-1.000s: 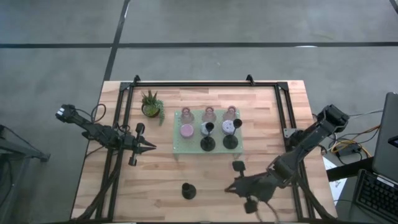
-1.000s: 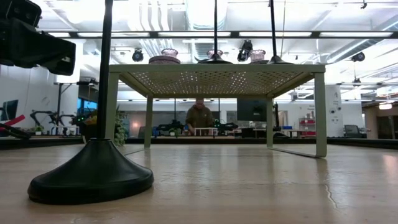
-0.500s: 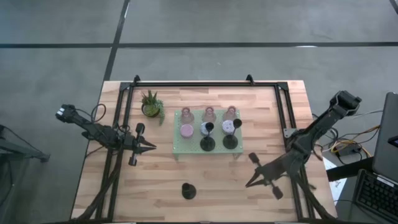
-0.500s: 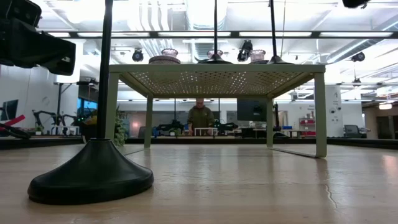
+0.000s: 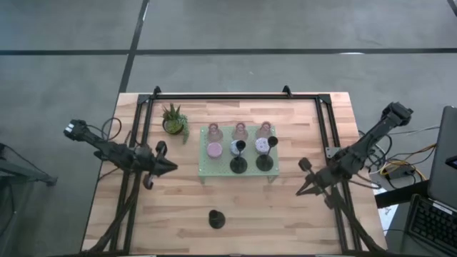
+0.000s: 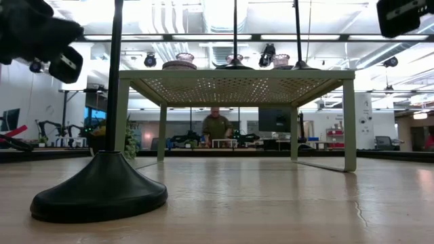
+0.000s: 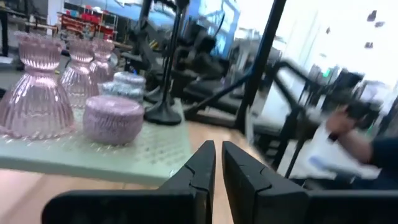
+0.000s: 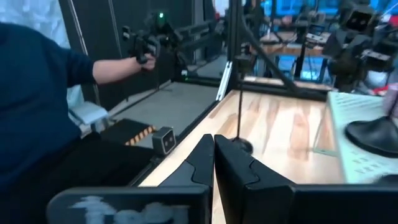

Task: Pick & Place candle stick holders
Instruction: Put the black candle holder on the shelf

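A pale green perforated tray on legs stands mid-table. It carries three pinkish clear glass holders along its far side. In front of them stand a pale pink one, a blue-grey one, a lilac one and two black ones. A third black holder stands on its round base near the table's near edge, also in the low view. My left gripper is shut and empty, left of the tray. My right gripper is shut and empty, right of the tray's near corner.
A small green potted plant stands left of the tray's far corner. A black metal frame runs round the table's far part and sides. A person's dark sleeve and hand show beyond the table's edge. A person is in the room behind.
My right gripper has gone from beside the lone black holder toward the table's right and far edges, staying shut and empty. My left gripper has turned a little about its own axis in place. The holders have kept still.
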`<state>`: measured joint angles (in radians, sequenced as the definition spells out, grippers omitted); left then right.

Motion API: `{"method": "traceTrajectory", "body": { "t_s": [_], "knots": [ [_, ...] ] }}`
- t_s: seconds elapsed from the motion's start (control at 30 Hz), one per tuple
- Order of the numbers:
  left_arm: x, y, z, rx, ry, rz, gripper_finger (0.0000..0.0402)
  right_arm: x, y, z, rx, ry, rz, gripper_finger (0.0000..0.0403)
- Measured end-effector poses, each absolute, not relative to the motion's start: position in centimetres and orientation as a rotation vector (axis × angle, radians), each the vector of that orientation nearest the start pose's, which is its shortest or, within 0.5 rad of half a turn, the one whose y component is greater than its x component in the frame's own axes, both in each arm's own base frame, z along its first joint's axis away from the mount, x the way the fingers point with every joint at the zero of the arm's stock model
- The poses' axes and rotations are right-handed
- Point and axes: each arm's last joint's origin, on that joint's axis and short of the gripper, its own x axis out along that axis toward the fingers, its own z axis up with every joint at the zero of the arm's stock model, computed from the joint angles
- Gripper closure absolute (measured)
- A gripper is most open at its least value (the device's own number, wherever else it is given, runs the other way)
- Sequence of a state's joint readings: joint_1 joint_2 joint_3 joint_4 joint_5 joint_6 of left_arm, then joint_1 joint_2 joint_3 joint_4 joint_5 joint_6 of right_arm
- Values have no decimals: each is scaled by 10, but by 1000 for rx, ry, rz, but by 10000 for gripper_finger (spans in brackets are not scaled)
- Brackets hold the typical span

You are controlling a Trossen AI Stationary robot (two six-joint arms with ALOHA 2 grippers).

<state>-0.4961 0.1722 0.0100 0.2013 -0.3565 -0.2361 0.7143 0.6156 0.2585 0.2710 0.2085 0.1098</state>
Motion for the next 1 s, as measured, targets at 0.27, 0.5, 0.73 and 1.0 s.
{"method": "traceTrajectory", "body": {
  "t_s": [0.27, 0.5, 0.73, 1.0],
  "knots": [
    [98, -41, 180, -491, -88, -146, 369, 96, 75, 206, 97, -5, 507, 394],
    [101, -44, 179, -525, -62, -148, 369, 82, 65, 203, 152, 39, 553, 394],
    [112, -50, 185, -534, -121, -169, 345, 69, 54, 205, 129, 7, 556, 394],
    [137, -68, 202, -479, -2, -179, 226, 69, 51, 202, 146, 31, 493, 394]
  ]
}}
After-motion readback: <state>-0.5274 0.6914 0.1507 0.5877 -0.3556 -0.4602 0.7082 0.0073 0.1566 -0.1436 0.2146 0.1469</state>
